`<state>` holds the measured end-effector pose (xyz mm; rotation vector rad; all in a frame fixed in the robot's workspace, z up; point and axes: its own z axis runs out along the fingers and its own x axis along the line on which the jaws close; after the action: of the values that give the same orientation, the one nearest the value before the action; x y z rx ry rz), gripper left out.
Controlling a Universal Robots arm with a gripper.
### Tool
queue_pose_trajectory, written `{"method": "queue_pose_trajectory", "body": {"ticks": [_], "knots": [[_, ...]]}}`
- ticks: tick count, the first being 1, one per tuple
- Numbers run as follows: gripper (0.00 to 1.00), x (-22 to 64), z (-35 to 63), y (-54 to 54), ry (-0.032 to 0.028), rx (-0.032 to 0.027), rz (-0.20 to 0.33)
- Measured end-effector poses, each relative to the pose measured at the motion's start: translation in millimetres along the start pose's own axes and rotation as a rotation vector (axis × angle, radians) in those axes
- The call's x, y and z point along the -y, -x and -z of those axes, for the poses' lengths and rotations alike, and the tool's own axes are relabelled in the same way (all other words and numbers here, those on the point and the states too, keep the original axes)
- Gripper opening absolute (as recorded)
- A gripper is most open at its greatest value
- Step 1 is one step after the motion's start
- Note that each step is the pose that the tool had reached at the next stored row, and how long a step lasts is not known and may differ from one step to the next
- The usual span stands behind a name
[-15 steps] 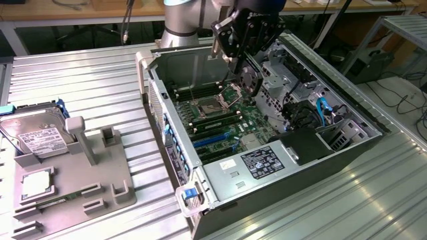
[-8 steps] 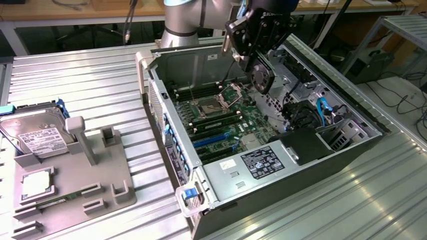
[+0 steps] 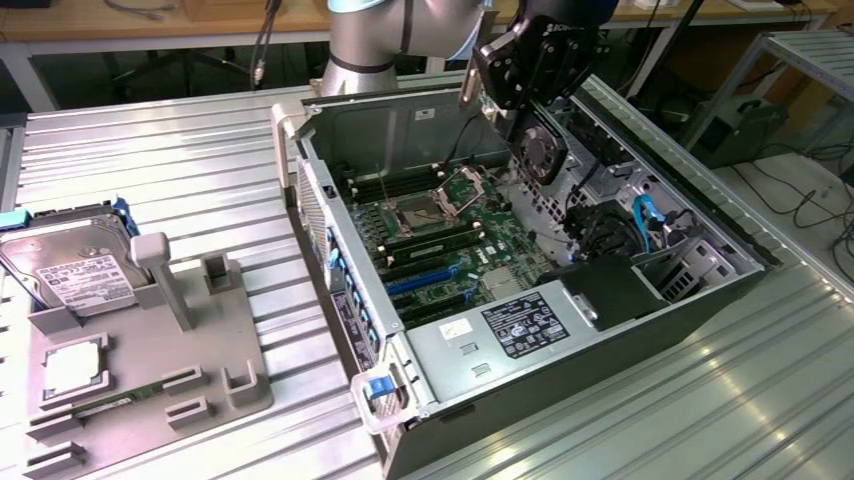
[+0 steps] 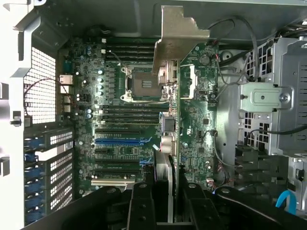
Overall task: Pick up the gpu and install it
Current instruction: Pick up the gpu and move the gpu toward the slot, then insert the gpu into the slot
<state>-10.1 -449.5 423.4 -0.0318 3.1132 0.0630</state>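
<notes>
One gpu (image 3: 542, 152) is held above the open computer case (image 3: 441, 385), pinched between the fingers of the pincer (image 4: 168, 194), which are pressed against its two faces. The card is carried on edge. Its black fan is seen in the exterior view, and its silvery end bracket (image 4: 178, 36) is at the end away from the pincer.

Beneath it the green motherboard (image 4: 192, 124) is exposed. An open CPU socket (image 4: 144, 86) sits just beside the card's line, with memory sticks (image 4: 129, 112) and a blue expansion slot (image 4: 120, 141) close by. Grey cables (image 4: 225, 28) are looped near the bracket, and a metal drive cage (image 4: 283, 96) stands on the far side of the board.

A silver power supply with a dark label (image 3: 527, 330) and a blue cable (image 3: 646, 222) lie inside the case.

On the ribbed table (image 3: 160, 150), well apart at the exterior view's left, a grey holder (image 3: 200, 370) carries a hard drive (image 3: 67, 265) and a small square CPU chip (image 3: 74, 365).
</notes>
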Motion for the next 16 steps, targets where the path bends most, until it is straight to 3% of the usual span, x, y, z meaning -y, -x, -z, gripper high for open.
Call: {"method": "queue_pose_trajectory", "body": {"ticks": [13, 16], "knots": [[0.28, 0.0, -0.1, 0.0, 0.0001, 0.0001, 0.0], [0.28, 0.0, -0.1, 0.0, 0.0008, -0.0009, 0.025]]}}
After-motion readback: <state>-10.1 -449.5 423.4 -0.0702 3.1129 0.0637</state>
